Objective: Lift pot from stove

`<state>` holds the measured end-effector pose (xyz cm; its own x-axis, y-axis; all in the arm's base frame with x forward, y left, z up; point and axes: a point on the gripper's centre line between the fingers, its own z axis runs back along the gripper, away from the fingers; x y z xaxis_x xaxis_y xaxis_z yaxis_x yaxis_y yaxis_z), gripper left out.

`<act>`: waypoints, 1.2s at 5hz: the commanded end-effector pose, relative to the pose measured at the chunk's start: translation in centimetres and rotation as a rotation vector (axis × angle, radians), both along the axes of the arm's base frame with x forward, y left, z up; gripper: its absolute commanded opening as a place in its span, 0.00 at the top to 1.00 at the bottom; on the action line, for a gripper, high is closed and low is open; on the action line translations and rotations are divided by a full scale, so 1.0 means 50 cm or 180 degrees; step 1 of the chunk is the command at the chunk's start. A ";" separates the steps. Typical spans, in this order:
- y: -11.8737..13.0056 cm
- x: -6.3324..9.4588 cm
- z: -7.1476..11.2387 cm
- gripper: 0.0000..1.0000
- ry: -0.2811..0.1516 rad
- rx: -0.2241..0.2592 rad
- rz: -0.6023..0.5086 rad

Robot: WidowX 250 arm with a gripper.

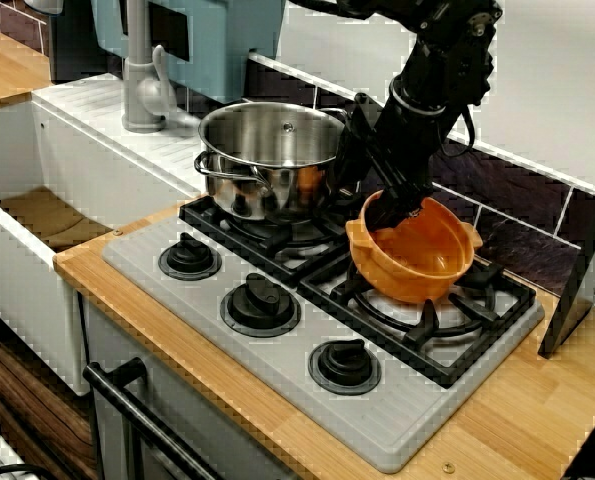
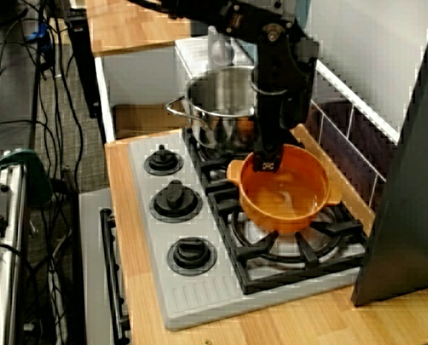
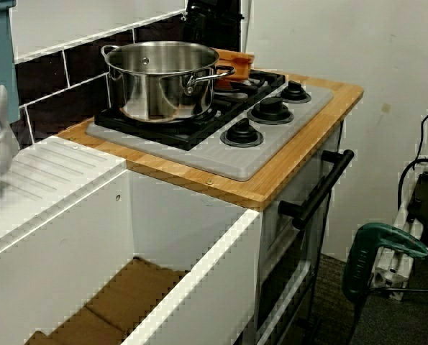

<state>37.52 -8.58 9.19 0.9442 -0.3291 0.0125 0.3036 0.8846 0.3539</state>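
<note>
The orange pot (image 1: 417, 262) rests tilted on the right burner grate of the grey stove (image 1: 397, 425). My gripper (image 1: 397, 208) comes down from above and is shut on the pot's far rim, one finger inside and one outside. In the side view the gripper (image 2: 265, 164) clamps the rim of the pot (image 2: 284, 195) over the stove (image 2: 199, 296). In the far view only the top of the pot (image 3: 235, 60) shows behind the steel pot; the gripper is hidden there.
A larger steel pot (image 1: 272, 160) stands on the left burner, close beside my arm. Three black knobs (image 1: 261, 303) line the stove front. A grey faucet (image 1: 142, 90) and a white sink (image 1: 47, 215) lie to the left. A dark panel (image 1: 587, 270) leans at the right.
</note>
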 end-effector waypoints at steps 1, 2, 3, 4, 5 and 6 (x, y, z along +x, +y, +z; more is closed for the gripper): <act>0.010 -0.005 0.018 1.00 -0.0106 -0.0053 -0.0018; 0.012 -0.005 0.032 1.00 -0.0145 -0.0090 -0.0027; 0.021 -0.010 0.045 1.00 -0.0184 -0.0141 -0.0022; 0.031 -0.017 0.069 1.00 -0.0216 -0.0232 -0.0008; 0.040 -0.033 0.112 1.00 -0.0288 -0.0361 -0.0001; 0.038 -0.056 0.168 1.00 -0.0406 -0.0486 -0.0064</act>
<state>34.84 -7.04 15.71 0.9354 -0.3338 0.1166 0.2984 0.9222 0.2459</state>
